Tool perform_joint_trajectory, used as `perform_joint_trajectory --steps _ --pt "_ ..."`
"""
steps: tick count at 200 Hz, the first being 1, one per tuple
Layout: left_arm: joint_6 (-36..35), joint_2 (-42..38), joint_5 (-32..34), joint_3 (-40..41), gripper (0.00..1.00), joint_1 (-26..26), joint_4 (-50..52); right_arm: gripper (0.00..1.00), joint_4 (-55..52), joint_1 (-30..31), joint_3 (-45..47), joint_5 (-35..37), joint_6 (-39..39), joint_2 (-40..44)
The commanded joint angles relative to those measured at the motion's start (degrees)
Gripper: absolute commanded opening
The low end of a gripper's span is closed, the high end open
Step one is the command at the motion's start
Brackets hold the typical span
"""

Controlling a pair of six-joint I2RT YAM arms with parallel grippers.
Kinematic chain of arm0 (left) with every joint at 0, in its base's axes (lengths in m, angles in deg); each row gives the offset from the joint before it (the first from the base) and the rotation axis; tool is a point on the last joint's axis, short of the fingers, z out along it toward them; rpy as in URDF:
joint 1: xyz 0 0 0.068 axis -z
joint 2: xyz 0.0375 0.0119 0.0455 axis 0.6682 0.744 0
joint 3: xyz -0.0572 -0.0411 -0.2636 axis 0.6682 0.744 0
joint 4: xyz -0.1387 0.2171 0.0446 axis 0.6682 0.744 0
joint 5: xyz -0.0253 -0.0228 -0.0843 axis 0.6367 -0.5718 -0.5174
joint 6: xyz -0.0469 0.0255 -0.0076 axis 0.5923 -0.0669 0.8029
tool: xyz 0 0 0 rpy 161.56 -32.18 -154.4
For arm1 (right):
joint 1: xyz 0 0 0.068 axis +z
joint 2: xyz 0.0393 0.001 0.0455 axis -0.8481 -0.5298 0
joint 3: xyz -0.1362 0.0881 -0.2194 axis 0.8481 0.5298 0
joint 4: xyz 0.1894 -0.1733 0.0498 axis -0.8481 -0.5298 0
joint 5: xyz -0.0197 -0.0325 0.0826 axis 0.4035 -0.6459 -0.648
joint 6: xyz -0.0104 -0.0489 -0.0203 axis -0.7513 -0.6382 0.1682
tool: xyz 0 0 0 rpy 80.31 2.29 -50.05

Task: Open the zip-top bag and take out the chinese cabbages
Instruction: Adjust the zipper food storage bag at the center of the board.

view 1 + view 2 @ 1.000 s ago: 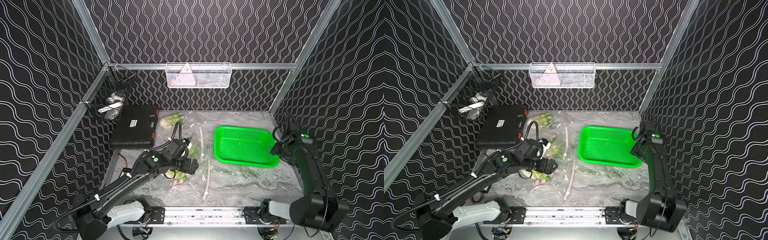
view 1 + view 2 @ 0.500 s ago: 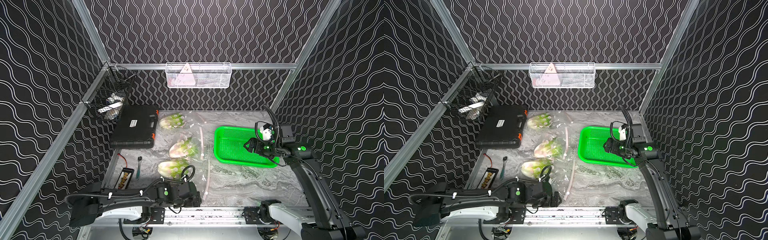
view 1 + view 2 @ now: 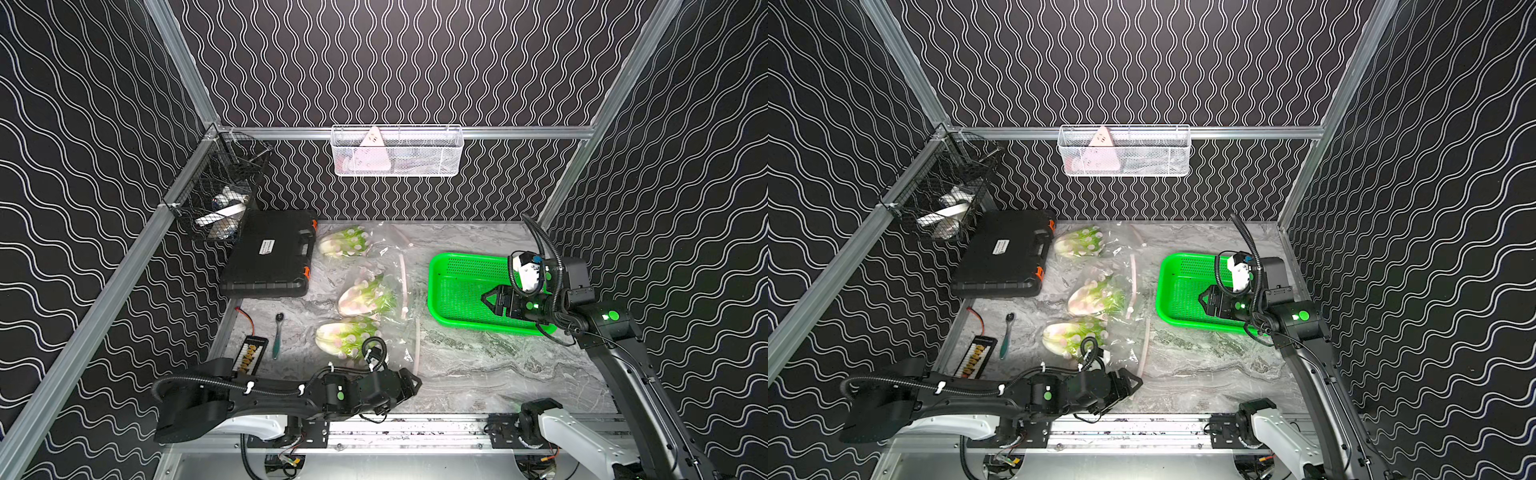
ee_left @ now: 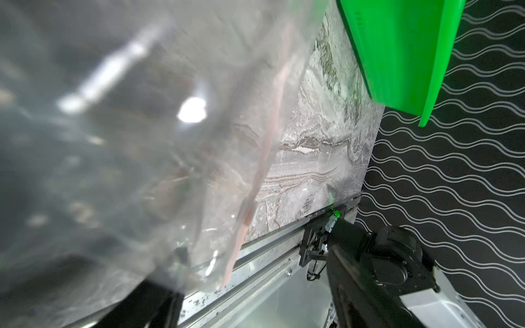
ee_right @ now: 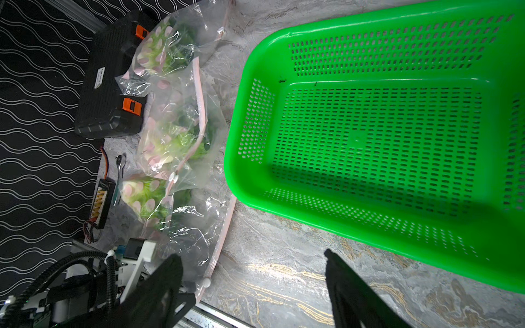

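Chinese cabbages [image 3: 360, 296]: all three lie inside clear zip-top bags [image 3: 395, 351] on the table [image 3: 478, 374], beside the green basket [image 3: 433, 291], probably their destination. Left gripper [image 3: 411, 382] sits low at the nearest bag's corner, presumably to pin it; its jaws are open; whether they are moving cannot be told. Right gripper [image 3: 487, 298] is spread and empty over the basket.

Clear, glossy, crinkled plastic bags [image 5: 196, 227] lie left of centre on a smooth counter [image 3: 478, 365] with a grey marble look. At right is a shiny green perforated plastic tray [image 3: 461, 286]. At upper left is a matt black textured plastic case [image 3: 270, 257]. At top centre, a white metal-mesh basket [image 3: 397, 151] hangs on a brushed metal rail [image 3: 519, 132].
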Motion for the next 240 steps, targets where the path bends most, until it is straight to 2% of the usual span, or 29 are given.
perform_joint_trajectory --steps 1,26,46,54,64,80,102,122,144,158,182,218,240 --pt "2.7 -2.5 6.7 0.8 0.64 -0.1 -0.1 0.8 1.0 0.4 -0.3 0.8 -0.9 0.0" --pt "2.2 -2.8 6.9 1.0 0.44 -1.4 -0.9 0.78 1.1 1.0 0.4 1.6 -0.6 0.0" --pt "1.5 -0.8 5.0 2.2 0.34 -2.7 -6.1 0.79 2.6 1.5 1.8 1.6 0.9 0.0" --pt "0.9 0.4 3.6 2.4 0.27 -3.7 -8.2 0.78 2.5 1.9 1.9 1.2 1.2 -0.5" --pt "-0.1 1.5 2.1 2.7 0.19 -4.9 -10.5 0.76 2.9 2.9 1.9 1.2 1.2 -1.2" --pt "-1.3 2.1 0.6 3.2 0.15 -6.7 -12.6 0.67 4.8 4.5 4.9 2.3 0.3 -1.5" --pt "-4.2 0.5 -0.5 2.6 0.0 -9.4 -9.9 0.65 10.6 6.6 8.6 3.7 -2.1 -0.3" --pt "-7.5 -2.6 -0.5 0.4 0.0 -11.3 -3.2 0.64 20.5 9.7 14.2 2.9 -6.2 3.7" --pt "-11.8 -7.5 0.2 -2.6 0.0 -12.8 7.2 0.65 33.1 14.4 21.6 0.5 -15.2 8.6" --pt "-14.1 -11.3 0.6 -4.3 0.0 -13.6 14.1 0.69 38.2 17.8 23.4 -0.8 -20.6 8.7" --pt "-18.1 -17.7 1.1 -7.9 0.0 -15.6 26.4 0.71 47.5 24.0 25.8 -2.7 -28.7 6.4" --pt "-25.6 -21.4 -3.2 -14.4 0.0 -21.9 38.8 0.75 70.2 34.7 36.0 3.3 -39.4 4.0" --pt "-29.0 -21.1 -6.0 -17.9 0.0 -24.7 42.3 0.77 79.5 43.2 39.4 12.4 -44.5 -0.4"
